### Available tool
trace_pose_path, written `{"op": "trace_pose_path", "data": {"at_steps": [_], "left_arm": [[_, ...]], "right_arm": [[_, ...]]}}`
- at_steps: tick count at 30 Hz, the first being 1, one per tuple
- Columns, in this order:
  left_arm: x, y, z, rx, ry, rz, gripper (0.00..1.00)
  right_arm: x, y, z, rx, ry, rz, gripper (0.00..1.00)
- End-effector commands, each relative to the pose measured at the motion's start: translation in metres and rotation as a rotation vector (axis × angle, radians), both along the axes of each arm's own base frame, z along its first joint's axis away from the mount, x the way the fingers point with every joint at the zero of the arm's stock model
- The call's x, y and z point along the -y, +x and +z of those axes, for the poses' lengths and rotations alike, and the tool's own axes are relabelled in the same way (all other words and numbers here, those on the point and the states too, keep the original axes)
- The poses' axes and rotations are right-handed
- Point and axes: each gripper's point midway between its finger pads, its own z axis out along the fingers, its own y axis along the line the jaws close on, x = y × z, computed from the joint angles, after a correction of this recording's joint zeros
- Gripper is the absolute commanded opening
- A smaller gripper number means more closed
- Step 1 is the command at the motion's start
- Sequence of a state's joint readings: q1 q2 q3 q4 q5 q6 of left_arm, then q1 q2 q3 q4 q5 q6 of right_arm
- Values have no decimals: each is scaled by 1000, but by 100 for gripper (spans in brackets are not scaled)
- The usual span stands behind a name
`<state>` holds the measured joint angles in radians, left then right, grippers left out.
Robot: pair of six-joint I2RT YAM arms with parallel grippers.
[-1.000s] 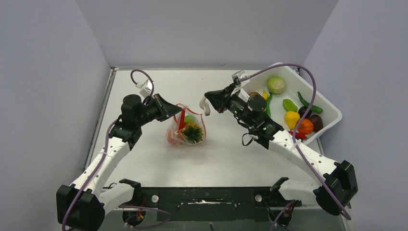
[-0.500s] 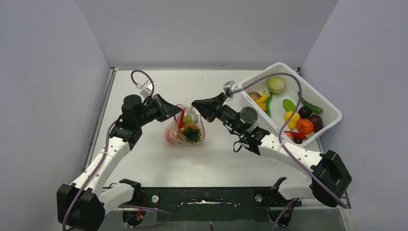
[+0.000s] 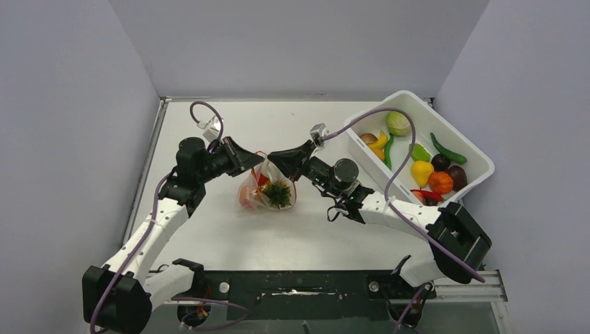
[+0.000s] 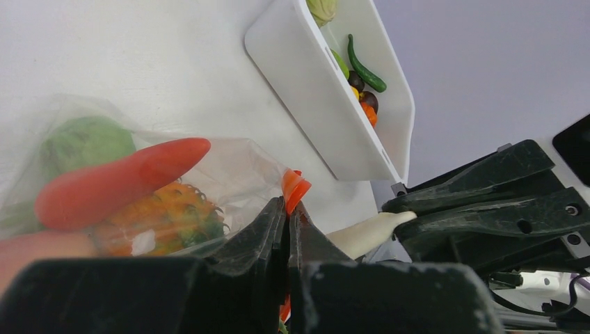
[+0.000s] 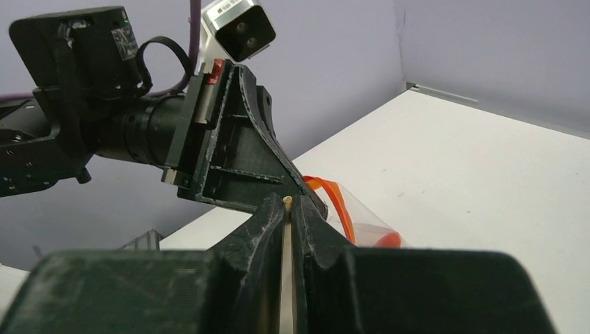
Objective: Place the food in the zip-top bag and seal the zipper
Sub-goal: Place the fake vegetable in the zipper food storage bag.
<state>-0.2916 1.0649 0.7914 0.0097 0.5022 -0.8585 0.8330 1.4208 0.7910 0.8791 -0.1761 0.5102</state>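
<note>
The zip-top bag (image 3: 268,189) lies mid-table with a red carrot (image 4: 118,184), a green ball (image 4: 87,142) and an orange bumpy fruit (image 4: 160,216) inside. My left gripper (image 3: 255,162) is shut on the bag's red-orange zipper (image 4: 295,186) and holds that edge up; in its wrist view its fingertips (image 4: 275,212) pinch the strip. My right gripper (image 3: 273,158) is shut on a cream-white toy vegetable (image 4: 365,231), just right of the left gripper and over the bag's mouth. The toy shows between the right gripper's fingers in the right wrist view (image 5: 286,264), with the zipper (image 5: 334,202) just beyond.
A white tub (image 3: 480,163) stands at the back right with several more toy fruits and vegetables, such as a cabbage (image 3: 398,123) and an orange fruit (image 3: 440,182). It also shows in the left wrist view (image 4: 313,97). Grey walls close in the table.
My right arm has swung left from the tub to the bag's mouth, carrying the cream-white toy. My left gripper has stayed holding the zipper edge.
</note>
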Motion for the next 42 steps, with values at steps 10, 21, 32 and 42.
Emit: {"op": "trace_pose_path", "data": {"at_steps": [10, 21, 32, 42], "left_arm": [[4, 2, 36, 112, -44, -30, 0], [6, 0, 38, 117, -78, -39, 0], [9, -2, 37, 118, -100, -59, 0], [5, -2, 34, 129, -80, -44, 0]], "right_arm": [[2, 11, -38, 30, -115, -92, 0], [-12, 34, -78, -19, -243, -152, 0], [-16, 77, -80, -113, -283, -351, 0], [-23, 76, -51, -197, -112, -328, 0]]}}
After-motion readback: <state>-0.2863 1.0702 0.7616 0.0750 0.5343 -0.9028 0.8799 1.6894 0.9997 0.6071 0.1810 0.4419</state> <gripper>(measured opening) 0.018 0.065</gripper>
